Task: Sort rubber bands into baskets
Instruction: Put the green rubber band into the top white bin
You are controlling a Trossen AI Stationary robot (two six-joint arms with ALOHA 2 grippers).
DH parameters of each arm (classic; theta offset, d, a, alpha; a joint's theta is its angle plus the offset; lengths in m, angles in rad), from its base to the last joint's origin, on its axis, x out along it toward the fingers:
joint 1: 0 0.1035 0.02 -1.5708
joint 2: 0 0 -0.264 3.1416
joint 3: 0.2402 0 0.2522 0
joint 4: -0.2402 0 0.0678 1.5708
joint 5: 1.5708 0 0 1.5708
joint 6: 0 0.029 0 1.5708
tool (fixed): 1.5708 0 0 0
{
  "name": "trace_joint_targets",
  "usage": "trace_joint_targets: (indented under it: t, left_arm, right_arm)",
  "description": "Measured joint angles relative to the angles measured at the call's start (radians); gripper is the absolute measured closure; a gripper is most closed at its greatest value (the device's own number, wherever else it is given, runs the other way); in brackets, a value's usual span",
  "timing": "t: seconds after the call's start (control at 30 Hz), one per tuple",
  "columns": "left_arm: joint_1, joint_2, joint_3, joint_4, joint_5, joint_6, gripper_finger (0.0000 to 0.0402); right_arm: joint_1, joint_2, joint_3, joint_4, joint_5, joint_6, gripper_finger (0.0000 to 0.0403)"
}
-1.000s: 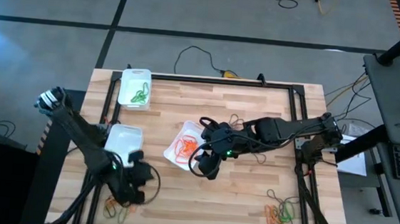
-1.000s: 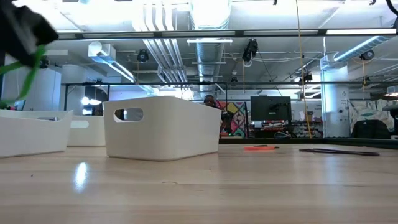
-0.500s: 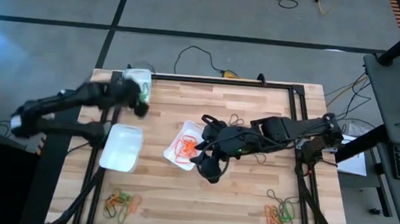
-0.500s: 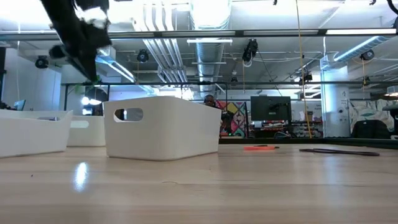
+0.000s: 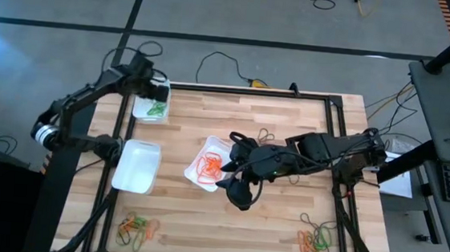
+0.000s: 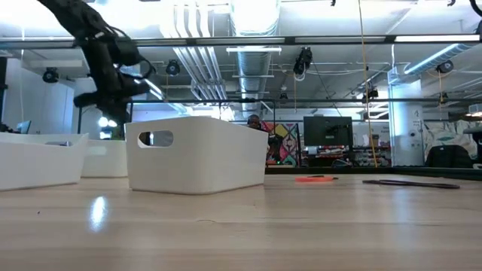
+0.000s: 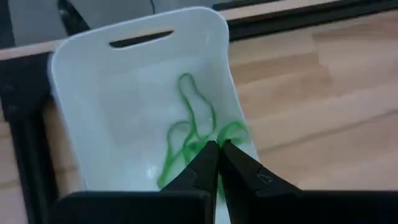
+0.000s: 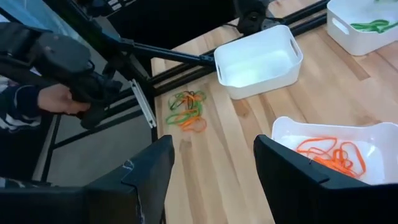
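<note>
Three white baskets stand on the wooden table: a far-left one [image 5: 141, 105] with green rubber bands [image 7: 186, 134], a bare near-left one [image 5: 137, 166], and a middle one [image 5: 208, 166] with orange bands [image 8: 329, 155]. My left gripper [image 7: 216, 146] hangs shut over the far-left basket with a green rubber band at its tips. My right gripper [image 8: 214, 186] hovers open, with nothing between its fingers, above the table beside the middle basket [image 8: 348, 140]. Mixed loose bands lie in a near-left pile [image 5: 136, 230] and a near-right pile [image 5: 316, 242]. My left gripper pinches a green rubber band [image 7: 232, 129] between its two fingertips, coming from above and slanting down. Green strands leave the tips on both sides; the pinched spot itself is hidden by the fingertips. The band hangs slack over the basket's inside.
A few dark bands [image 5: 264, 135] lie on the wood beyond the right arm. A black frame [image 5: 244, 91] runs round the table's edge. In the right wrist view a person's hand [image 8: 56, 99] holds a dark device beside the table's left edge.
My left gripper has swung from the near-left pile toward the table's far edge, past the near-left basket, to above the far-left basket, rolling as it went and staying shut on the green band. My right gripper has risen a little.
</note>
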Motion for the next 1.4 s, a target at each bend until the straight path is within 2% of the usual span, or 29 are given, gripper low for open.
trace_joint_targets:
  t: [0.23,0.43,0.67,0.77,0.87,0.97,1.13,1.27,1.4]
  left_arm:
    - [-0.037,0.134,-0.002,0.038,-0.141,-0.042,0.0401]
    - [-0.042,0.257,-0.002,0.041,-0.176,-0.043,0.0388]
    - [-0.06,0.295,-0.002,0.027,-0.198,0.022,0.0318]
    - [-0.076,0.263,-0.001,-0.015,-0.195,0.023,0.0279]
    - [-0.122,0.19,0.003,-0.076,-0.13,0.052,0.0245]
    - [-0.264,0.073,-0.004,-0.115,-0.123,-0.029,0.0232]
    - [-0.688,-0.089,-0.004,-0.106,-0.176,-0.253,0.0241]
    - [-1.05,-0.115,-0.004,-0.099,-0.197,-0.446,0.0251]
    - [-1.406,-0.061,-0.004,-0.1,-0.196,-0.596,0.0255]
  right_arm:
    - [0.038,0.0,0.0,-0.035,0.0,0.0,0.0188]
    - [0.083,0.0,0.0,-0.076,-0.001,0.04,0.0188]
    - [0.105,0.0,-0.001,-0.191,-0.002,0.108,0.0188]
    - [0.105,0.0,-0.001,-0.216,-0.002,0.111,0.0188]
    - [0.104,0.001,-0.001,-0.218,0.0,0.085,0.0188]
    - [0.104,0.001,-0.001,-0.217,0.003,0.048,0.0188]
    - [0.099,0.002,-0.003,-0.215,0.1,-0.025,0.0188]
    - [0.078,0.002,-0.003,-0.213,0.141,-0.036,0.0188]
    - [0.062,0.002,-0.018,-0.213,0.144,-0.036,0.0188]
